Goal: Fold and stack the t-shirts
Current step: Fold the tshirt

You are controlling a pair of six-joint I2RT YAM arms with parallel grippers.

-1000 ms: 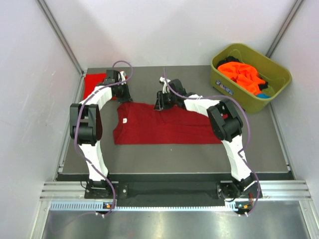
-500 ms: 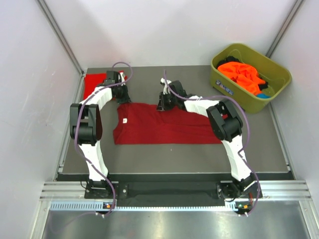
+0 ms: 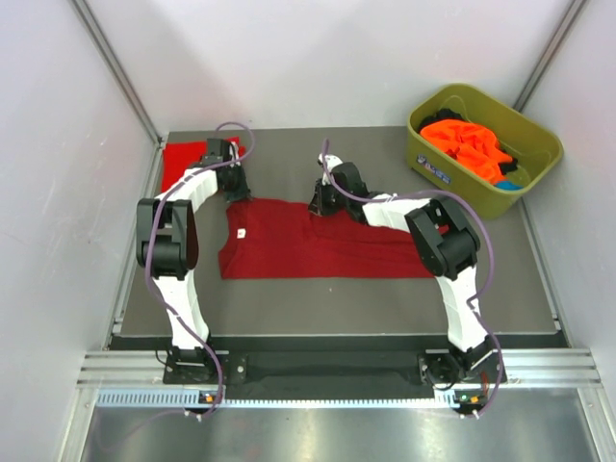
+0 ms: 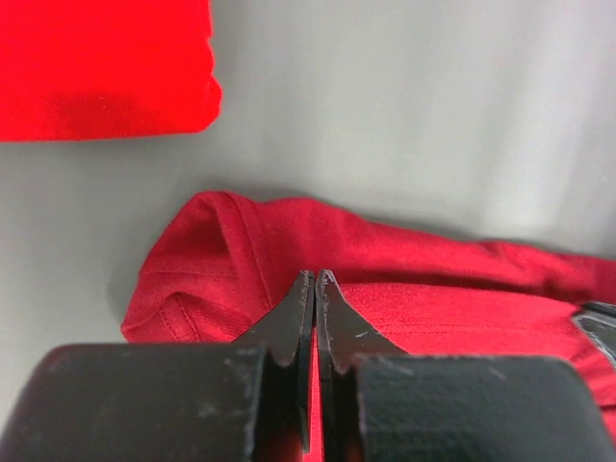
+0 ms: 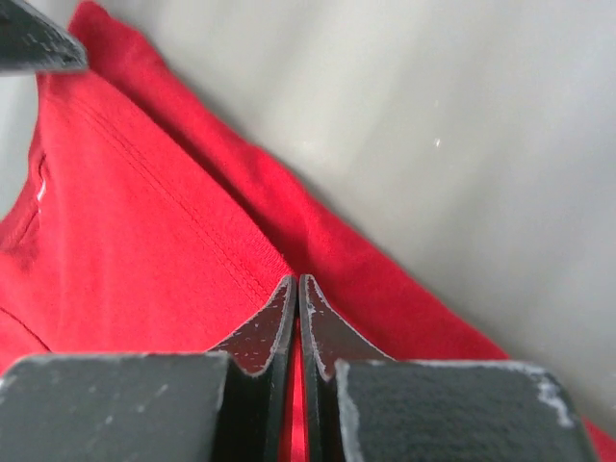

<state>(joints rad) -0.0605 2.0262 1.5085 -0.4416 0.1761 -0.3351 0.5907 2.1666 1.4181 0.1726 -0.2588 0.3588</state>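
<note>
**Q:** Right claw (image 5: 296, 281) has moved slightly rightward and closed. What is the current state?

**A:** Left claw (image 4: 315, 279) is pressed together, pinching the far-left corner of the dark crimson cloth t-shirt (image 3: 308, 245). The shirt lies spread on the grey surface (image 3: 385, 298). The right claw pinches its far edge near mid-width.

**Q:** What could fail?

**A:** Both pinches look shallow, so the hem may slip out on lifting. Unequal travel would skew the fold. Dragging leftward could disturb the folded bright red cloth t-shirt (image 3: 183, 164) nearby.

Robot lab cell: white panel walls (image 3: 337, 58), aluminium rail (image 3: 539, 366), grey table (image 3: 337, 298).
</note>
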